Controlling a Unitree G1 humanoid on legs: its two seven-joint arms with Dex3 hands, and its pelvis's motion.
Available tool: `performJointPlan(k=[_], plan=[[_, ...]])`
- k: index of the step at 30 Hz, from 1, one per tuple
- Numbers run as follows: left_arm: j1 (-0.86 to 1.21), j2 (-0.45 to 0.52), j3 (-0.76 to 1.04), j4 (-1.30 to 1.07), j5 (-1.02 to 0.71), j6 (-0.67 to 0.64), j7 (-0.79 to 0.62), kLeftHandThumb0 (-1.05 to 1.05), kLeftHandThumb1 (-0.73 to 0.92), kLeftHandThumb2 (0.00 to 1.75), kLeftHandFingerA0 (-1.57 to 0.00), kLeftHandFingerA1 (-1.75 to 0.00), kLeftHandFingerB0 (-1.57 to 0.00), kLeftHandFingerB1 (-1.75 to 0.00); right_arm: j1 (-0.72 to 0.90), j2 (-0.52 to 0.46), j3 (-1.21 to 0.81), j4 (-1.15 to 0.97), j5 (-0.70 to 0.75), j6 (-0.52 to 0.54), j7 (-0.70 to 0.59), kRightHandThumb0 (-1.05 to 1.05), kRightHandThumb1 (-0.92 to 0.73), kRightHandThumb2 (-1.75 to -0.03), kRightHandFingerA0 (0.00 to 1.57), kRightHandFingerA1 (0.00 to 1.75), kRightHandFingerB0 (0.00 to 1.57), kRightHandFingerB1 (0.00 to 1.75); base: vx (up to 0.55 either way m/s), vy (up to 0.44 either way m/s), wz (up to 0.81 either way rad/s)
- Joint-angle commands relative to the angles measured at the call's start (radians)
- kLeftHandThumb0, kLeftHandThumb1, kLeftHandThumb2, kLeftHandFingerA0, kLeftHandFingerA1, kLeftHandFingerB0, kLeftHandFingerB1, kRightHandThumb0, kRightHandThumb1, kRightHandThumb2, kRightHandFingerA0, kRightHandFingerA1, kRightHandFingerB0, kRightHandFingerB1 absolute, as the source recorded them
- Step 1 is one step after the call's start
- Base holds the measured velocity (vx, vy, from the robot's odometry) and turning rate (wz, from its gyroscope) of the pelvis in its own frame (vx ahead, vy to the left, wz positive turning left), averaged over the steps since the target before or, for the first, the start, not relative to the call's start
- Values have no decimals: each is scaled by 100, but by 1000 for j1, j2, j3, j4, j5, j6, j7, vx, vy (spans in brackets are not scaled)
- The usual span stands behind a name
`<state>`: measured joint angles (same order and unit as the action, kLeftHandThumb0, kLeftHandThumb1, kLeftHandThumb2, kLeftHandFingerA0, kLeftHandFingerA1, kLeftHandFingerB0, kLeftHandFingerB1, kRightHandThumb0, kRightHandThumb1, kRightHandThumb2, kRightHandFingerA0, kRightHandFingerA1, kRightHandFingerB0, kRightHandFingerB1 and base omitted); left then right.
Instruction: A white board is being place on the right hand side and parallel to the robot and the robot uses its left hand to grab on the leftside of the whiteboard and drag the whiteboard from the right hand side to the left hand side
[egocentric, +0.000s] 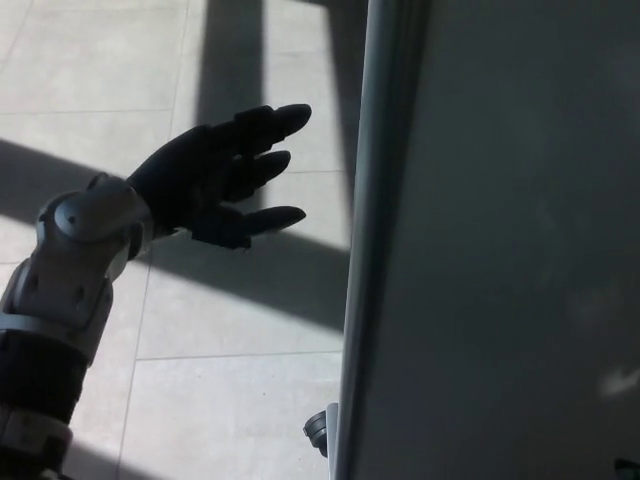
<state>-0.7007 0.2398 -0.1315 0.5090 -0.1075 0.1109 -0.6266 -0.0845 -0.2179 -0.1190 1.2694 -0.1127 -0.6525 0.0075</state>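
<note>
The whiteboard fills the right half of the head view, its grey surface in shade and its pale metal left edge running top to bottom. My left hand is raised over the floor left of that edge, open, black fingers spread and pointing right toward the frame. A gap of floor still shows between its fingertips and the edge. It holds nothing. Only a dark fingertip of my right hand shows, at the bottom right corner.
Pale floor tiles with broad dark shadow bands lie to the left. A caster wheel of the board's stand sits at the bottom beside the frame. My grey left forearm rises from the lower left corner.
</note>
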Motion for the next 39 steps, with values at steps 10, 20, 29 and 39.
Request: performJointPlan(k=[10, 20, 29, 39], plan=[[-74, 31, -40, 29, 41, 141, -53, -53, 37, 52, 0, 0, 0, 0, -7, -7, -1, 5, 8, -22, -5, -63, -70, -89, 33, 48, 20, 43, 0, 0, 0], [-109, 26, -120, 51, 112, 56, -71, -56, 37, 53, 0, 0, 0, 0, -19, -13, -2, 1, 13, -21, 11, -58, -83, -64, 37, 38, 23, 30, 0, 0, 0], [-128, -38, -171, 64, 139, 38, -38, -50, 36, 62, 0, 0, 0, 0, -28, -13, 5, 0, 4, -15, 7, -64, -69, -89, 30, 47, 20, 42, 0, 0, 0], [-143, -131, -180, 76, 157, 95, -5, -51, 33, 62, 0, 0, 0, 0, -28, -14, 9, 5, 1, -16, 15, -64, -71, -89, 29, 46, 18, 41, 0, 0, 0]])
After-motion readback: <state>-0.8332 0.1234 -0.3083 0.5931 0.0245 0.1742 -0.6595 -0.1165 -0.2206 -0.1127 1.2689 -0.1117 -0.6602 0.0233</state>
